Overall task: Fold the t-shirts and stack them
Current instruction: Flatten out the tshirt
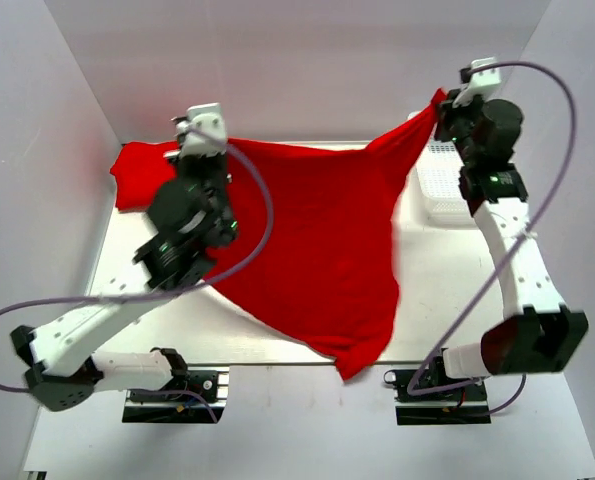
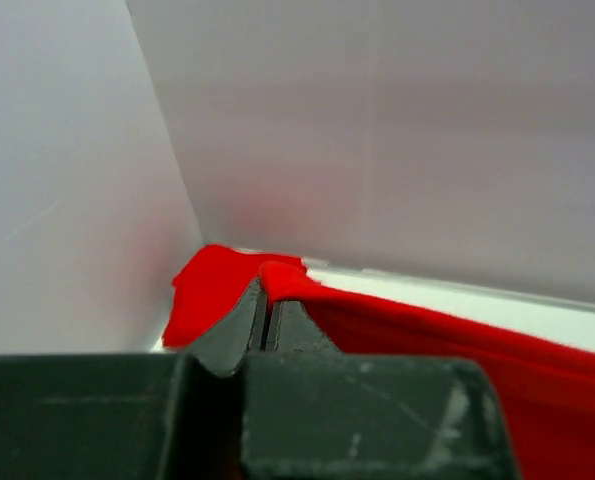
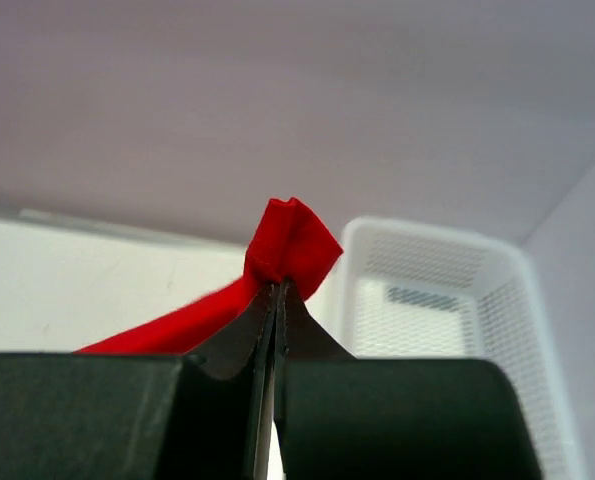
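A bright red t-shirt hangs stretched between both grippers above the table, its lower part drooping to a point near the front edge. My left gripper is shut on its left top edge; the wrist view shows cloth pinched at the fingertips. My right gripper is shut on the shirt's right corner, raised high; a bunched tip sticks out past the closed jaws. Another red t-shirt lies crumpled at the back left corner, also in the left wrist view.
A white plastic mesh basket stands at the back right, under my right arm, and shows in the right wrist view. White walls enclose the table on the left, back and right. The table is white.
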